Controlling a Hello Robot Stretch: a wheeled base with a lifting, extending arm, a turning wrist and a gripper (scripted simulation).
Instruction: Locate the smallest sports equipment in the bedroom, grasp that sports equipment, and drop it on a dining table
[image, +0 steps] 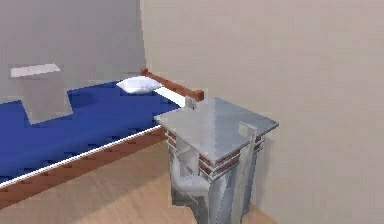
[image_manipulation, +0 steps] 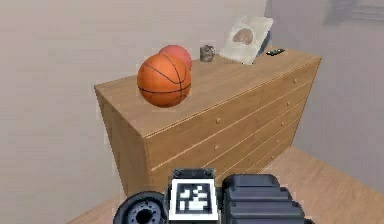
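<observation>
An orange basketball and a plain pinkish-red ball stand on top of a wooden dresser (image_manipulation: 240, 115) in the arm side view. The nearer ball (image_manipulation: 164, 80) looks larger, and the farther one (image_manipulation: 177, 57) peeks out behind it. At the bottom edge, the arm's end shows as a white square with black marks (image_manipulation: 195, 197), with the gripper's dark body (image_manipulation: 145, 211) to its right. The fingers cannot be made out, so I cannot tell whether the gripper holds anything.
Farther along the dresser top stand a small grey cup-like thing (image_manipulation: 207, 53), a leaning light picture (image_manipulation: 246, 42) and a small dark item (image_manipulation: 275, 52). In the forward view, a blue bed (image: 70, 125) with a white pillow (image: 136, 86) lies left of a grey bedside table (image: 215, 135).
</observation>
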